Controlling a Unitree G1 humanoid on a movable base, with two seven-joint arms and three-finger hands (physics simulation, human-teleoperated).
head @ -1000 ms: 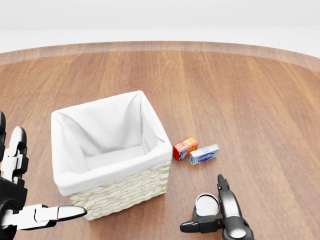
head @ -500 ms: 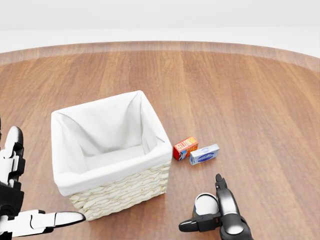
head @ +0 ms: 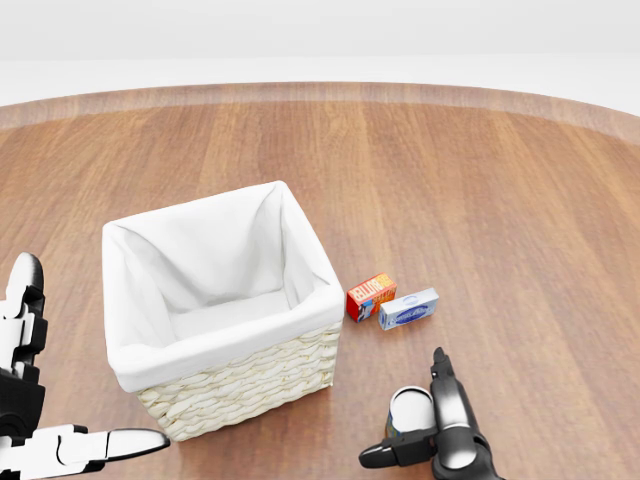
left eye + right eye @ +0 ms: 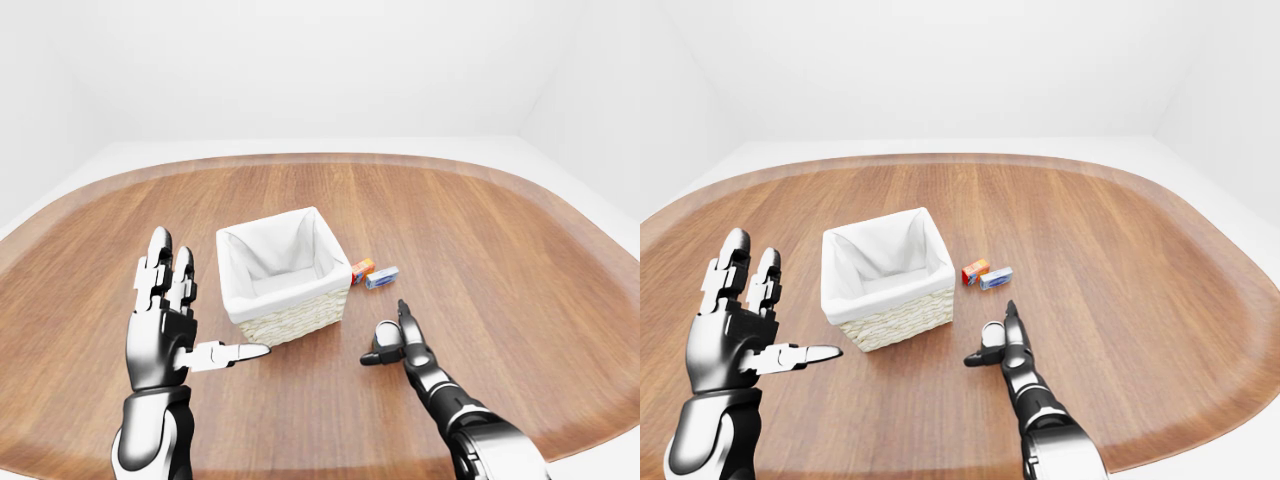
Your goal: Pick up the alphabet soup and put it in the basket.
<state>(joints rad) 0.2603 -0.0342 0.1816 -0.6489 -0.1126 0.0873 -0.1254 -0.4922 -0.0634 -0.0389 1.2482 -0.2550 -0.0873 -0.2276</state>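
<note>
The alphabet soup can point(image 3: 411, 409) stands upright on the wooden table, near the bottom of the head view and right of the basket. My right hand point(image 3: 402, 410) is open about it: one finger point(image 3: 444, 385) lies along the can's right side and the thumb point(image 3: 385, 456) crosses below it. The fingers do not close round the can. The wicker basket point(image 3: 250, 378) with a white cloth lining stands to the can's left and holds nothing. My left hand point(image 4: 205, 300) is open and empty, raised to the left of the basket.
A small red box point(image 3: 370, 295) and a blue-and-white box point(image 3: 408, 309) lie side by side just right of the basket, above the can. The round wooden table point(image 4: 480, 230) spreads wide around them, with white floor beyond its edge.
My left hand has sunk lower and further left in the head view. My right hand has shifted only slightly beside the can, which stays where it was.
</note>
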